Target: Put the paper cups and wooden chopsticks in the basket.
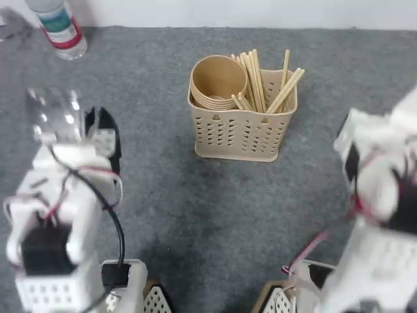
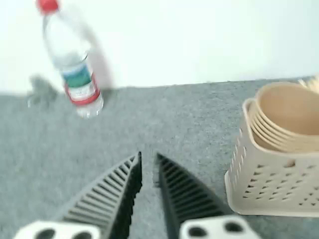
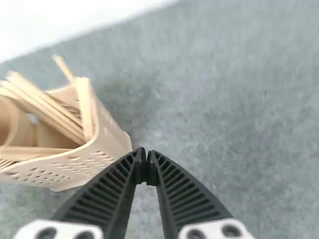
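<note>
The paper cups point(image 1: 215, 81) are tan and nested in one stack, standing upright in the left half of the basket point(image 1: 241, 134). The basket itself is a beige plastic one with slotted walls. The wooden chopsticks point(image 1: 260, 81) are a pale bundle that fills its right half, leaning on end and fanning out above the rim. The basket stands on the grey mat point(image 1: 195, 208) toward the far middle of the table.

At the far left corner a clear water bottle point(image 1: 58, 26) with a red cap stands well apart from everything else. The left gripper point(image 2: 148, 158) is on the left of the mat, with the basket off to its right and slightly farther away. Its black ribbed fingers are a narrow gap apart and hold nothing. The right gripper point(image 3: 144, 153) is to the right of the basket, near its front corner. Its fingertips are pressed together on nothing. Both arms are drawn back toward their bases at the near edge, with the grippers pointing away over the mat.
</note>
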You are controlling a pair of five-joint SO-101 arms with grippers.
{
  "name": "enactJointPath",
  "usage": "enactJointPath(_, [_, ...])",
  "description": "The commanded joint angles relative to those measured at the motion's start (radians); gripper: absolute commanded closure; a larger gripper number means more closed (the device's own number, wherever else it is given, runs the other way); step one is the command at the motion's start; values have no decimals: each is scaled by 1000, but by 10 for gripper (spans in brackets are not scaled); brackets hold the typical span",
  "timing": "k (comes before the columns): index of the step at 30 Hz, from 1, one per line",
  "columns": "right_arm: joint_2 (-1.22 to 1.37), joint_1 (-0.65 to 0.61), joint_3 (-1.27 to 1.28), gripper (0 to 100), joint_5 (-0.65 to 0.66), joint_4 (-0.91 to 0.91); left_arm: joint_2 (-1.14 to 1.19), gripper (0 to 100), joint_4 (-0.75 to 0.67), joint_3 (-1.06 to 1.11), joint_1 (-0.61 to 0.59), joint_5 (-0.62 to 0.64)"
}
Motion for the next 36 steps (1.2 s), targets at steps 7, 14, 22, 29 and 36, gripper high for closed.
enactJointPath(7, [-329,-51,559,991,77,-150,-549,986,-146,619,-58,55])
enactJointPath(14, [-716,-59,1131,991,141,-410,-723,987,-146,917,-60,69])
enactJointPath(22, [-1162,-65,1577,990,267,-499,-749,987,-219,1052,-51,176])
enactJointPath(29, [-1098,-148,1827,991,149,-618,-743,987,-272,1211,-57,91])
enactJointPath(36, [-1148,-200,1890,991,160,-578,-743,987,-144,1211,-54,84])
